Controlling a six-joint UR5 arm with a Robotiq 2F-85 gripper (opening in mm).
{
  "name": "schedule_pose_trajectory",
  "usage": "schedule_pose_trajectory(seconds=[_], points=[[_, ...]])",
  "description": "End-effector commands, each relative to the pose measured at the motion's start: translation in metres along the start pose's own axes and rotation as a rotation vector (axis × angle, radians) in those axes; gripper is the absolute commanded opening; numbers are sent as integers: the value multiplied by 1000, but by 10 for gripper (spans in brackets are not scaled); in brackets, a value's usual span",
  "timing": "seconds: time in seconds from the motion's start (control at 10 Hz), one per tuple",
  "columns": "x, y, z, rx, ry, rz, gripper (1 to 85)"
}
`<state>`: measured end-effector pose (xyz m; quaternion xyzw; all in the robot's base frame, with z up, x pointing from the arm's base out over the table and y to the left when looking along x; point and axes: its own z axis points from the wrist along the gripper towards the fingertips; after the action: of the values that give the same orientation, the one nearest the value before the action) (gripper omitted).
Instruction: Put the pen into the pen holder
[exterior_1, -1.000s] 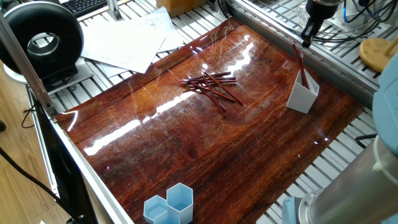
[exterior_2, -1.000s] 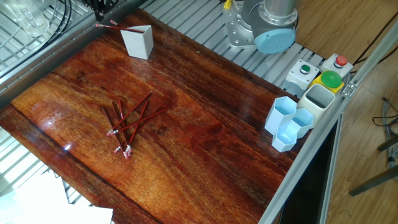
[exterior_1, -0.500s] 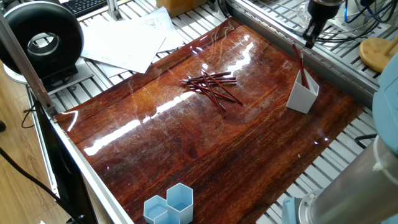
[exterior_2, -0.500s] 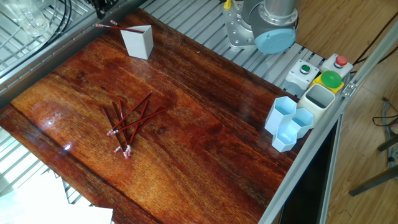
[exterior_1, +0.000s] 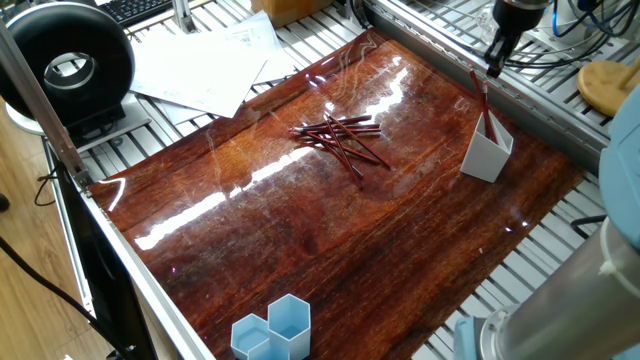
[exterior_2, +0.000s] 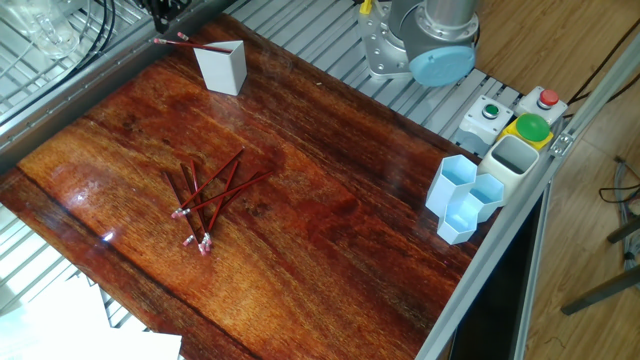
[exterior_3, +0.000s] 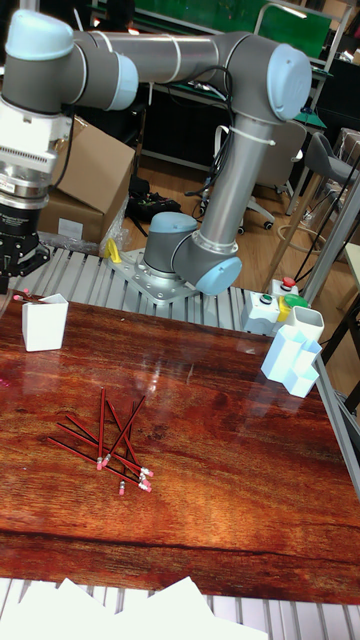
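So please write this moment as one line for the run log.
end effector: above pen holder, grip state unclear | pen: leaning in holder | loose pens: piled mid-table | step: pen placed

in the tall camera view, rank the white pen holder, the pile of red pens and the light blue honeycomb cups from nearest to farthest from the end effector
1. The white pen holder, just below the end effector at the table's far left corner.
2. The pile of red pens, lying mid-table, nearer the camera.
3. The light blue honeycomb cups, across at the right edge.
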<state>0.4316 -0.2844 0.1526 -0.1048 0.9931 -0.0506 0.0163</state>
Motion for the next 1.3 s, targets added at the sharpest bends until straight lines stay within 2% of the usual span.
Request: schedule_pose_trajectory(seconds=[0.0,0.1,0.2,0.3,0.5,0.6,0.8,0.9,1.0,1.1,1.2], points=[[-10,-7,-1,25,-41,-24,10],[-11,-11,-2,40,-45,-36,10],[-16,-19,-8,60,-32,-64,10],[-27,-20,-20,41,-23,-79,10],[-54,-32,-38,41,-12,-129,10],[-72,-36,-42,32,-27,-154,10],[-103,-35,-34,8,-65,-135,10],[-113,-23,-25,-38,-74,-102,10],[-115,3,-20,-129,-66,-49,10],[-112,14,-18,-159,-53,-28,10],[-107,13,-13,-161,-45,-46,10]])
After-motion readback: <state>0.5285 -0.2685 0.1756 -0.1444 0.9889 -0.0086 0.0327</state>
